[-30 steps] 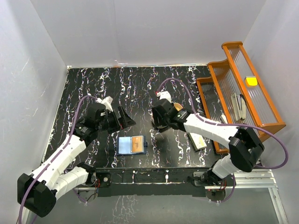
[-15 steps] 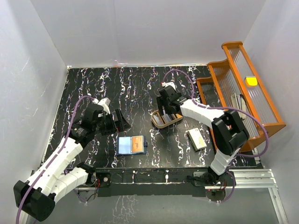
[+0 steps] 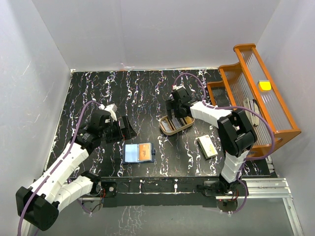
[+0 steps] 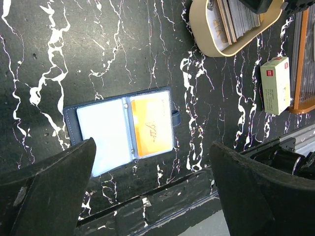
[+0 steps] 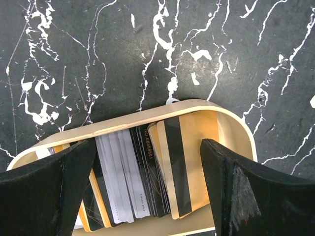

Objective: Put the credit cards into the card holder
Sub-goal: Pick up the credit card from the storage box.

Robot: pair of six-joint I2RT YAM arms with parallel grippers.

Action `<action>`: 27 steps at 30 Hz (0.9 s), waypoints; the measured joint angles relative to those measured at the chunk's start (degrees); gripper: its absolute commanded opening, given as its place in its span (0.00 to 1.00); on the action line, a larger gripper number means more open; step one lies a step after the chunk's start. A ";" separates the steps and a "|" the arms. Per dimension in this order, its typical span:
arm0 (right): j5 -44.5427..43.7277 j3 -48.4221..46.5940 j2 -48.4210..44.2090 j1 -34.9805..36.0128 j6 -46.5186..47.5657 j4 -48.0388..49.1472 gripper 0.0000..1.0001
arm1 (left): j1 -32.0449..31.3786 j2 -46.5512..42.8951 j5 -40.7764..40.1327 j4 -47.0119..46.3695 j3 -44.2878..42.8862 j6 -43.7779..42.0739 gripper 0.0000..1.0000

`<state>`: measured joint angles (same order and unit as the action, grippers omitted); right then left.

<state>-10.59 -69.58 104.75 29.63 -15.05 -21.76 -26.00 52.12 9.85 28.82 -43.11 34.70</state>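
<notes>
The navy card holder (image 3: 138,153) lies open on the black marbled table, near the front. In the left wrist view (image 4: 123,130) its left pocket is pale and empty and its right pocket holds an orange credit card (image 4: 150,125). Several more credit cards (image 5: 147,172), grey, black and gold, stand packed in a tan tray (image 5: 138,123), which is also in the top view (image 3: 175,124). My right gripper (image 5: 147,196) is open, its fingers straddling the cards in the tray. My left gripper (image 4: 152,196) is open and empty, above and left of the holder (image 3: 127,129).
A cream-yellow block (image 3: 207,146) lies right of the tray. An orange tiered rack (image 3: 256,93) stands along the right edge, with a yellow object (image 3: 265,85) on its top shelf. White walls close in the table on three sides.
My right gripper has moved back and right from the table's middle to over the tan tray. My left gripper has drawn back a little to the left.
</notes>
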 measured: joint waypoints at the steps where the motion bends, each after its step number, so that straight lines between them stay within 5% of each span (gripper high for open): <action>1: 0.72 0.04 0.00 -0.17 0.00 0.13 0.85 | 0.00 0.09 -0.02 0.02 0.02 -0.04 0.99; 27: 11.65 3.39 -4.76 -1.57 -1.64 2.23 0.57 | 0.00 1.07 0.11 -0.72 2.93 0.92 0.99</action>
<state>1.06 -66.19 99.98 28.05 -16.69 -19.53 -26.00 53.19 9.96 28.10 -40.18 35.62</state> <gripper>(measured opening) 0.581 0.985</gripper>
